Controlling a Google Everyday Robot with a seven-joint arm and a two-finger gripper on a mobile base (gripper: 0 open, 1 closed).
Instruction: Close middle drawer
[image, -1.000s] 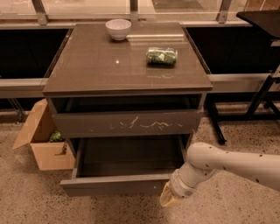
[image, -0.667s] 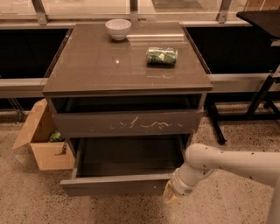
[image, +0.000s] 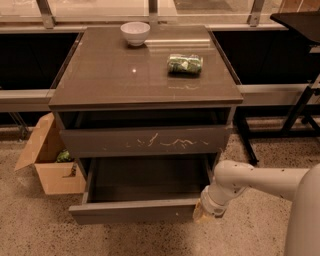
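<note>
1. The middle drawer (image: 130, 212) stood pulled well out from the cabinet, its flat dark front low in the view and its open inside bare to the camera.
2. The claw (image: 200, 214) was at the right end of that drawer's front, right up against the corner; whether it actually touched the front could not be told.
3. How far the claw was open, and whether it had hold of anything, could not be told.
4. The white arm (image: 260, 181) reached in from the right edge, bending down to the claw just above the floor (image: 150, 240).
5. Above the open drawer sat the drawer with pale scratches (image: 145, 141), also slightly out, leaving a dark gap under the tabletop (image: 115, 75).
6. On the tabletop a white bowl (image: 135, 33) stood near the back edge, and a green can (image: 184, 64) lay well apart from it, to the right.
7. A cardboard box (image: 47, 167) with its flap open stood on the floor just left of the cabinet, something green (image: 64, 156) inside it.
</note>
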